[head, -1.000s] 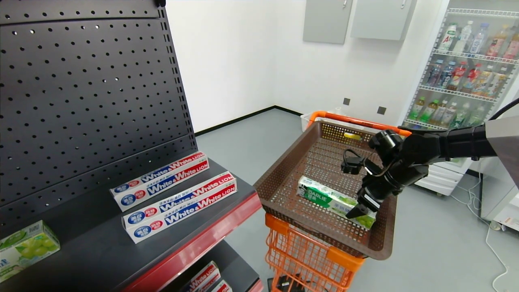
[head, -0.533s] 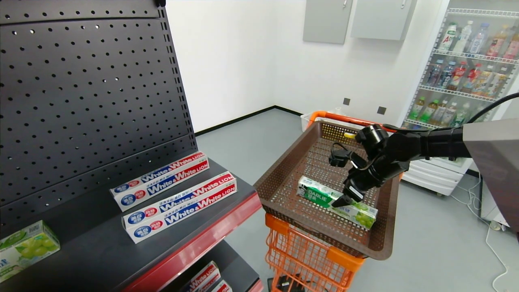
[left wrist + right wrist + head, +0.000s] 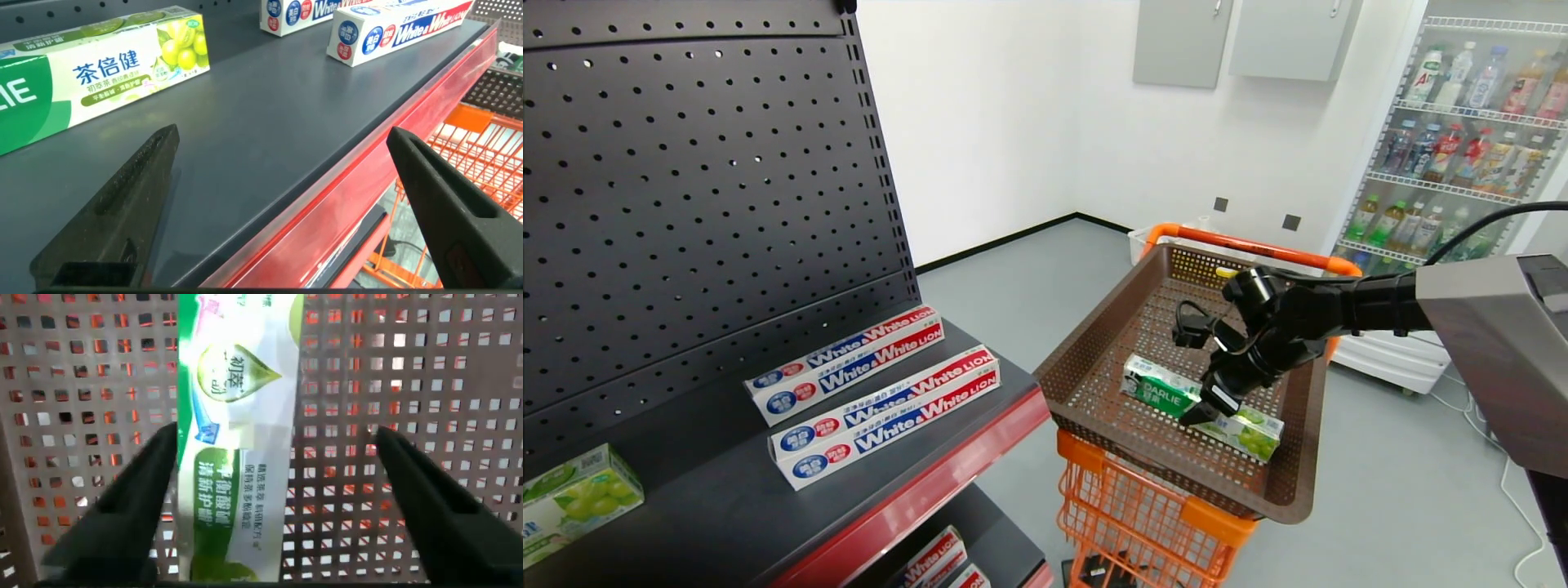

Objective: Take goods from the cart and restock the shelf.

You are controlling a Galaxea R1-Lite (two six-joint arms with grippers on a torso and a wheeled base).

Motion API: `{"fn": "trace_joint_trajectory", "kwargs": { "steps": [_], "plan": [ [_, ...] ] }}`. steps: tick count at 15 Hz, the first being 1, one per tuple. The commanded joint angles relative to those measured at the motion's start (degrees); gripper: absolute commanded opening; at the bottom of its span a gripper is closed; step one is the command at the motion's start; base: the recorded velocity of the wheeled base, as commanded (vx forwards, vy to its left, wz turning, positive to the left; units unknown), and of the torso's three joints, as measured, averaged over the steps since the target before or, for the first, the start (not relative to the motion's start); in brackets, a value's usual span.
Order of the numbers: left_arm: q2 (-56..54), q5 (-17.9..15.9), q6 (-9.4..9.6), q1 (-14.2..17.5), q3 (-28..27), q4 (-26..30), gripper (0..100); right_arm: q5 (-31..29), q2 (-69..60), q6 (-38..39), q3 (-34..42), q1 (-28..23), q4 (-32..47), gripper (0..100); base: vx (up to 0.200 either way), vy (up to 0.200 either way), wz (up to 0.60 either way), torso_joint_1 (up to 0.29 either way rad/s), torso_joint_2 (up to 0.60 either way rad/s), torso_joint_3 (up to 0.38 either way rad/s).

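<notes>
Positions are given from the brown basket (image 3: 1094, 325).

1. Left tool (image 3: 282, 135). Left of the basket, low over the bare deck of the shelf (image 3: 711, 498). Jaws spread wide, nothing held.
2. Shelf stock. Left of the basket, past the shelf's red front lip: one green box (image 3: 106, 77) and two white toothpaste boxes (image 3: 886, 416), all lying flat.
3. Orange cart (image 3: 1143, 523). Directly under the basket, carrying it.
4. Green toothpaste box (image 3: 1160, 392). The item to restock, flat on the basket's perforated floor.
5. Right tool (image 3: 1199, 411). Inside the basket, above the green toothpaste box. Jaws wide open, gripping nothing, set across the box's narrow width. One finger (image 3: 143, 498) sits at the box's edge and the other stands well clear. Whether the tips touch the floor cannot be told.
6. Drinks cooler (image 3: 1454, 139). Beyond the basket, not involved.

Handling note, step in hand (grasp):
- Centre the right tool over the box, otherwise closing will likely skid it sideways.
- Lower until both fingers flank the side walls, keeping the tips out of the floor holes.
- Close gently, since carton probably dents.
- Lift level, clearing the basket rim.
</notes>
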Motion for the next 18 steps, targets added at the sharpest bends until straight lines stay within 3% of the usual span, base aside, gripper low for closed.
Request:
{"fn": "trace_joint_trajectory", "kwargs": {
  "steps": [1, 13, 18],
  "plan": [
    [0.1, 0.0, -0.01, 0.0, 0.0, 0.0, 100, -0.3, 0.3, 0.1, 0.1, 0.1, 0.0, 0, 0.000, 0.000, 0.00, 0.000, 0.00, 0.000],
    [0.0, 0.0, -0.01, 0.0, 0.0, 0.0, 100, -0.5, -6.1, 0.0, 2.5, 0.2, 3.1, 0, 0.000, 0.000, 0.00, 0.000, 0.00, 0.000],
    [0.0, 0.0, -0.01, 0.0, 0.0, 0.0, 100, -2.2, -14.5, -0.3, 8.4, -0.3, 3.9, 0, 0.000, 0.000, 0.00, 0.000, 0.00, 0.000]
  ]
}}
